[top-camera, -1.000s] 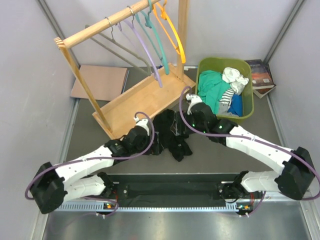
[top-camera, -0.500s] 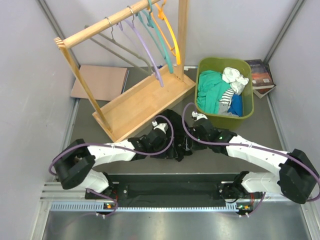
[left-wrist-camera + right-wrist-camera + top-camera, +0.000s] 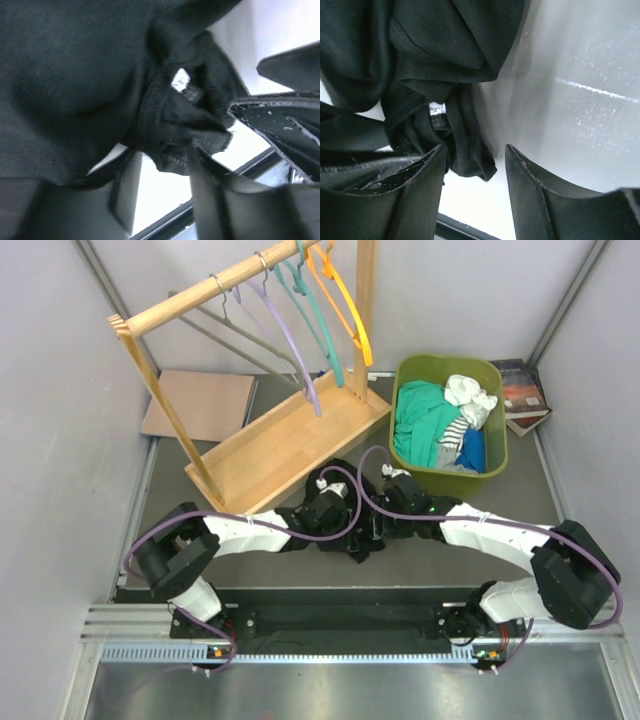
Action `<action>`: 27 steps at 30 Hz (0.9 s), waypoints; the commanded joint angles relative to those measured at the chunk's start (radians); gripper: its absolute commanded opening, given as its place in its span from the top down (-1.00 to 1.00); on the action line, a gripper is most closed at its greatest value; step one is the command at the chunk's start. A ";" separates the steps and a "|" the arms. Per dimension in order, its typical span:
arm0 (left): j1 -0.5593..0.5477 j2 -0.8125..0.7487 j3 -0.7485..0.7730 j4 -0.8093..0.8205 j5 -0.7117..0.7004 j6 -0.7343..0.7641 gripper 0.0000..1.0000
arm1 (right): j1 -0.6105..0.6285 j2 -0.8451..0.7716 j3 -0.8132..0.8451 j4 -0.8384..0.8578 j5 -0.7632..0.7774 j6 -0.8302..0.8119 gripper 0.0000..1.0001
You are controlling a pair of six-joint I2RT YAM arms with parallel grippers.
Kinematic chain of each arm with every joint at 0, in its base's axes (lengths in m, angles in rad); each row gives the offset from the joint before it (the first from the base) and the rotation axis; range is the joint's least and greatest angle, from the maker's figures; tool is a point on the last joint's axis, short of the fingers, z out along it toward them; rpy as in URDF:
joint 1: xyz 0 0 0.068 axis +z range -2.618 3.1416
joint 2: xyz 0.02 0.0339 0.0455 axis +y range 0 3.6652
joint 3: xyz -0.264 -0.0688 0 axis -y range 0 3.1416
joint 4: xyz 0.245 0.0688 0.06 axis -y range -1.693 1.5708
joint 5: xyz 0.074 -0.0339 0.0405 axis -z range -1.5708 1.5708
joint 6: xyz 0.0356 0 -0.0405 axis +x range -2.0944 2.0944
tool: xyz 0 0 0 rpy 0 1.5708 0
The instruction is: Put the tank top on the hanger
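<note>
Black soft cloth: the tank top (image 3: 352, 538), crumpled on the table (image 3: 420, 570) at six o'clock of the wooden rack (image 3: 290, 445), with both arms converged over it. Change noted: a second earlier we saw the claws wide and well apart; each had since drawn partway closed about the garment. Left gripper (image 3: 160, 167): half-closed around a bunched hem; whether it bit, we could not tell. Right gripper (image 3: 475, 160): spread, a strap between its fingers, a gap showing on one side. Orange hanger (image 3: 345, 305): on the rail (image 3: 215, 285) at twelve o'clock, well apart. We judged the pick-up begun and the hanging not.
</note>
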 commanded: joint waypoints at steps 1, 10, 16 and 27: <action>-0.004 0.006 0.022 -0.030 -0.016 -0.001 0.34 | -0.008 0.050 -0.001 0.084 -0.073 -0.030 -0.01; 0.017 -0.163 0.024 -0.250 -0.246 0.012 1.00 | -0.011 0.146 0.130 0.067 -0.137 -0.076 0.95; 0.144 -0.342 0.221 -0.591 -0.547 0.177 1.00 | -0.103 0.040 0.394 -0.160 -0.077 -0.139 1.00; 0.326 -0.386 0.443 -0.688 -0.656 0.501 1.00 | -0.246 -0.094 0.679 -0.456 -0.017 -0.266 1.00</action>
